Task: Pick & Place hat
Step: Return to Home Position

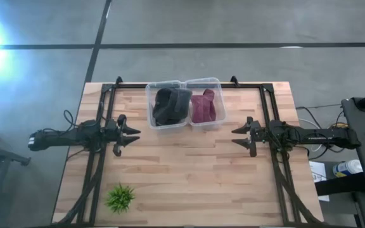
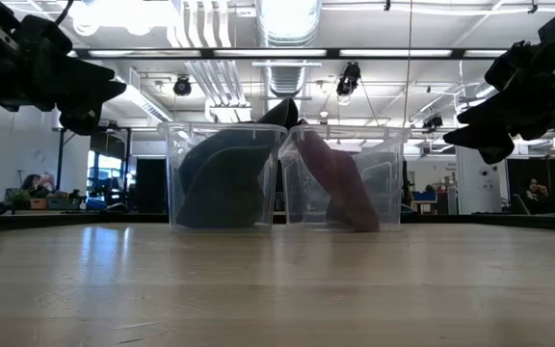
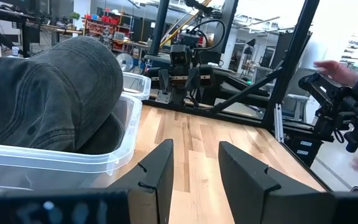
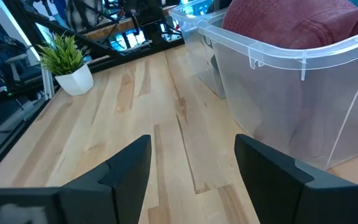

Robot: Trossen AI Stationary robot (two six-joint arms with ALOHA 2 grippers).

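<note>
A dark grey hat [image 1: 171, 105] sits in the left clear bin [image 1: 152, 118] at the table's far middle; it also fills the left wrist view as the grey hat [image 3: 48, 99]. A maroon hat [image 1: 203, 106] sits in the right clear bin [image 1: 219, 118], seen close as the maroon hat [image 4: 291, 25]. In the low view the grey hat [image 2: 224, 178] and the maroon hat [image 2: 340, 183] lean toward each other over the bins' shared rims. My left gripper [image 1: 130, 134] hangs open left of the bins, above the table. My right gripper [image 1: 238, 136] hangs open to their right.
A small potted green plant [image 1: 120, 197] stands near the table's near-left corner, also seen as the plant [image 4: 70, 62]. Black frame rails [image 1: 268, 101] run along the table's left, right and far sides. Bare wood [image 1: 189, 171] lies between and in front of the arms.
</note>
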